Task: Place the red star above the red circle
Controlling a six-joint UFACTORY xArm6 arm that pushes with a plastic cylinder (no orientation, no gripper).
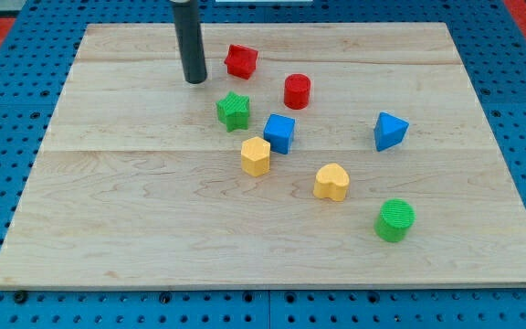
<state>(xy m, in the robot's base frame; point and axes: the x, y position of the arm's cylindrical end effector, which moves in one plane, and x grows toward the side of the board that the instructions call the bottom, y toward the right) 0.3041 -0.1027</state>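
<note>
Camera view, my tip (194,80) left of red star (240,61), red circle (297,91) nearby

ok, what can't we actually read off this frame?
- Arm above my tip: cut off by the view's top edge; only the rod shows.
- Far faces of the red star and red circle: hidden by the blocks themselves.
- Whether my tip touches the board: one view cannot settle it.

my tip (194,80) | left of red star (241,61) | apparently apart
</note>
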